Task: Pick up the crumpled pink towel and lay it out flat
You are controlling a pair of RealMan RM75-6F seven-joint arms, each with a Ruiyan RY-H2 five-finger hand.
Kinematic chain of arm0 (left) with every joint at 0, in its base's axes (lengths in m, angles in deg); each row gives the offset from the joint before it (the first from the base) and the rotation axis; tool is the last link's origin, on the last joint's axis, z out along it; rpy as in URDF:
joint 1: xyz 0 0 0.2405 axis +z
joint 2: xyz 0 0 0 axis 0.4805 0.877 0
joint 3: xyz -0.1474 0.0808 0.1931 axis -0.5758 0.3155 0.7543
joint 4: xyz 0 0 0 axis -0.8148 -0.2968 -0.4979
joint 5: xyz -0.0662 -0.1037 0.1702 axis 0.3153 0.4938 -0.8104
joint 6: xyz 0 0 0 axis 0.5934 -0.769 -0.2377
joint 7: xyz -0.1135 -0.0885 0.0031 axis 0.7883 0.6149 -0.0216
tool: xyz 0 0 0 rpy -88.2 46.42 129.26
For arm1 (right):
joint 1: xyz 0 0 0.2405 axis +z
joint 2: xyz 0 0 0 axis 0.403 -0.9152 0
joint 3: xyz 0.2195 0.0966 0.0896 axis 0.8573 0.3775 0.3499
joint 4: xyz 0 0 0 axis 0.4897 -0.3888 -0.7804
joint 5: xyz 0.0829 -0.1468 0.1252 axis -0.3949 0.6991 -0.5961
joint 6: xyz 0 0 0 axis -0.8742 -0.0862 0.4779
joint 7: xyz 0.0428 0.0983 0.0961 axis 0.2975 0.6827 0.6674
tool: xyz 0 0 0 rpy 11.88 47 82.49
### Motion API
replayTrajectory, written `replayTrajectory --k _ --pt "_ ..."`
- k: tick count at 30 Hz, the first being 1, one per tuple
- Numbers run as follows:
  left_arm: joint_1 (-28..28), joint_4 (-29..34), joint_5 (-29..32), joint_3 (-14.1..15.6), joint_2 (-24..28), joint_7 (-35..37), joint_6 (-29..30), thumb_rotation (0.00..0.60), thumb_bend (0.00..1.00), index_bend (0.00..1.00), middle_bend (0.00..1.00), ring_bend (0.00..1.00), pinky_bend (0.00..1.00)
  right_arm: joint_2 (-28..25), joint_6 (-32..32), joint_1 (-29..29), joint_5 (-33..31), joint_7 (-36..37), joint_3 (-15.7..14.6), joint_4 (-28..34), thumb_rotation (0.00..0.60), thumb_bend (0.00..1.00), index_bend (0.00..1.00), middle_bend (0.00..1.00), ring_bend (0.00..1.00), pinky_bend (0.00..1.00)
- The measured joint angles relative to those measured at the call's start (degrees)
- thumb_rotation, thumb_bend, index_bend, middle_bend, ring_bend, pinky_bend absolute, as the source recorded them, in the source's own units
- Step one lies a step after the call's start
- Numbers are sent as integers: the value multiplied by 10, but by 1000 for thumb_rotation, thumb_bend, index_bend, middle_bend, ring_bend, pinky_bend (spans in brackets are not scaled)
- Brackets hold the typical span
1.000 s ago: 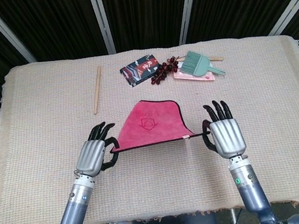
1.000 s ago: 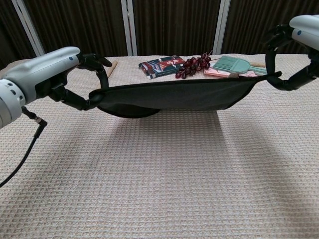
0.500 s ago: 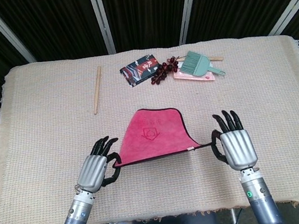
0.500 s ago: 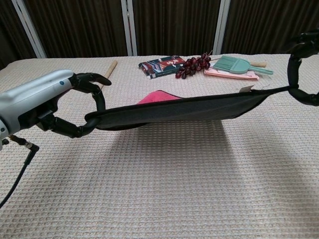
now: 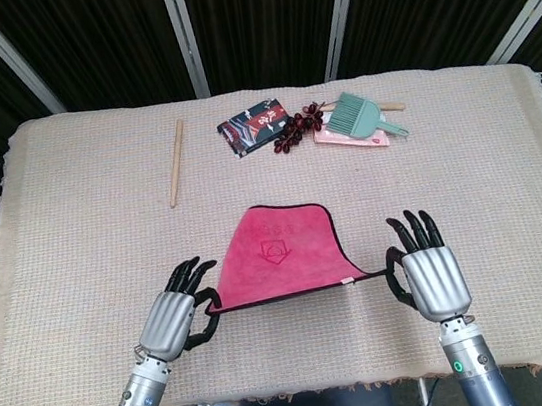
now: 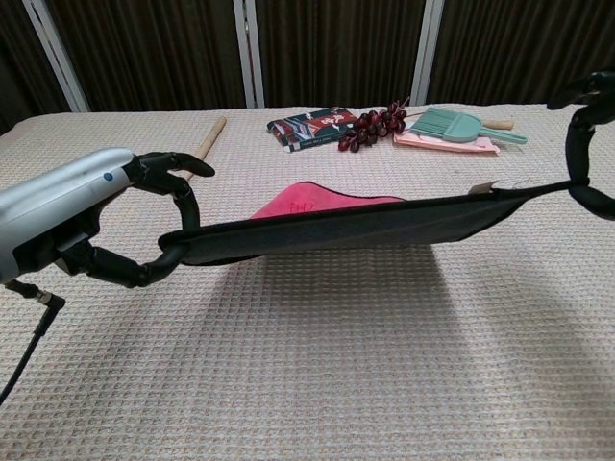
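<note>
The pink towel (image 5: 279, 257) with dark trim is stretched between my two hands above the table's near half. Its near edge hangs taut in the air while its far part (image 6: 307, 202) droops onto the table. My left hand (image 5: 173, 321) pinches the towel's left near corner. My right hand (image 5: 430, 277) pinches the right near corner, where a small white tag shows. In the chest view the towel's dark underside (image 6: 336, 229) spans from the left hand (image 6: 91, 226) to the right hand (image 6: 588, 144) at the frame's edge.
At the back of the table (image 5: 74, 241) lie a wooden stick (image 5: 175, 162), a dark packet (image 5: 256, 129), a bunch of dark grapes (image 5: 296, 129), a teal brush (image 5: 360, 117) and a pink card (image 5: 351, 139) under the brush.
Both hands have pulled the towel toward the table's near edge. More of the pink top side now lies on the table.
</note>
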Motion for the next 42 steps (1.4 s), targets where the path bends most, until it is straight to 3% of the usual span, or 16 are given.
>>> replayTrajectory --k 7,18,34,42 --pt "5 -12 -19 -3 -30 -8 -9 600 525 600 105 0 0 7 -3 -14 5 -11 2 0 600 562 633 175 17 0" --pt "-1 -13 -24 -42 -68 -43 -33 600 525 601 105 0 0 10 -17 -24 9 -25 16 1 600 562 633 175 17 0" --pt "29 -11 -59 -3 -74 -39 -43 600 525 602 105 0 0 13 -30 -42 24 -39 21 10 600 562 633 175 17 0" --pt "46 -3 -86 15 -55 -32 -37 600 526 602 105 0 0 6 -29 -56 64 -50 0 25 600 562 633 175 17 0"
